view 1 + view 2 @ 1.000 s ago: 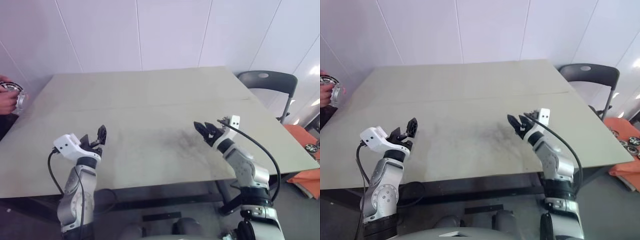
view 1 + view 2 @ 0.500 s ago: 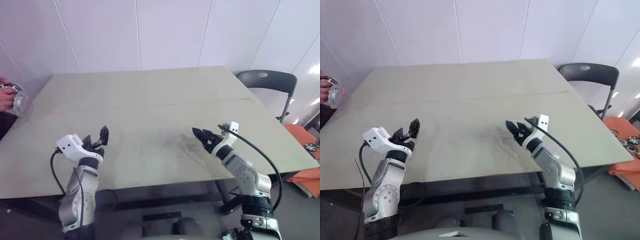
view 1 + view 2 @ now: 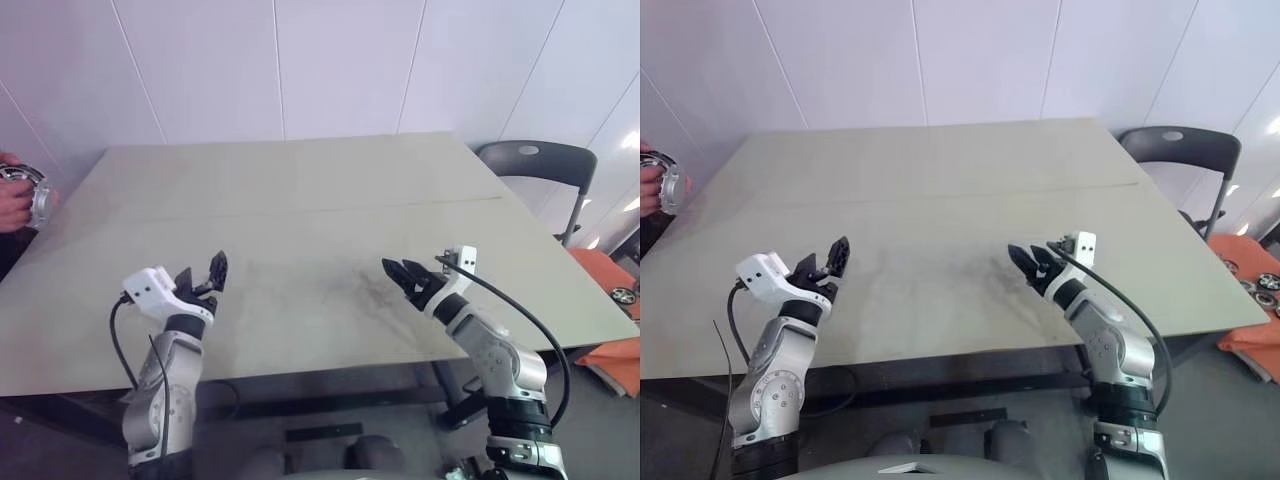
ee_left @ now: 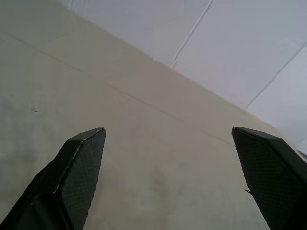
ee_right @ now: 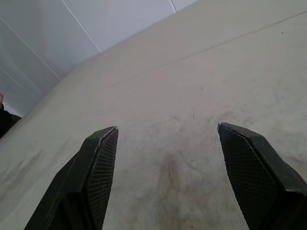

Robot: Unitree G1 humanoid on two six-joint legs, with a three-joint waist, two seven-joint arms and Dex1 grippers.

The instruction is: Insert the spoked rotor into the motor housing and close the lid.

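A round silvery part (image 3: 22, 188) is held in a person's hand (image 3: 8, 208) just off the table's (image 3: 300, 180) left edge; which piece it is cannot be told, and no wheel, housing or lid lies on the table. Both robot grippers hover over the table, well in from the near edge, holding nothing, the left gripper (image 3: 203, 274) towards the left and the right gripper (image 3: 398, 270) towards the right, each with fingers spread apart. The likely risk is a fumbled handover: the part sits well apart from the left gripper, so a hurried reach could knock it from the person's hand.

left pincer (image 3: 207, 277) open, right pincer (image 3: 403, 276) open
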